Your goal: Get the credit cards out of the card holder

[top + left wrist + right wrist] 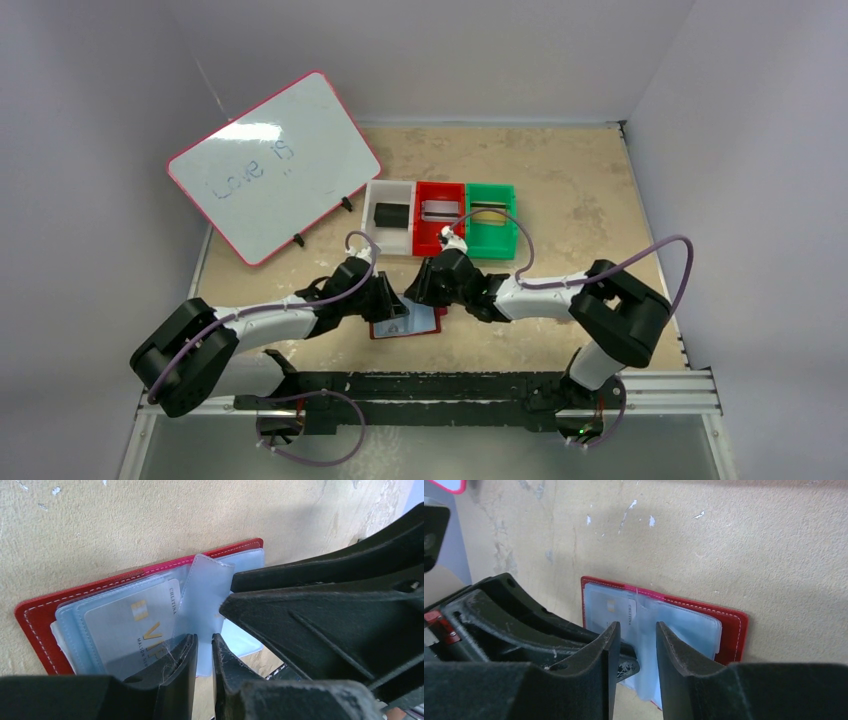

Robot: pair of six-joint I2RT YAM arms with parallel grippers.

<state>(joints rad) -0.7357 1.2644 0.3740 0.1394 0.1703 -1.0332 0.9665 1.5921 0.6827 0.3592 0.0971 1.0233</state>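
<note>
The card holder [410,326] lies open on the desk [580,200], near the front edge and between the two arms, with its red cover down and its pale blue sleeves facing up. One light-coloured card [130,625] with gold lettering sits inside a sleeve on the left half. One clear sleeve leaf [202,590] stands up at the spine.

The left jaws are nearly together, with the foot of that leaf between them. I cannot tell whether they actually pinch it. One jaw hides the card's lower corner. The right jaws stand apart on either side of the same leaf. They crowd in over the holder's right half and block most of it from the left wrist view.

Behind the holder is a row of three bins. The white bin [390,242] holds a black card [390,213], the red bin [425,190] holds a silver card [438,209], and the green bin [490,242] holds a third card [488,208]. A pink-framed whiteboard [275,165] leans at the back left.
</note>
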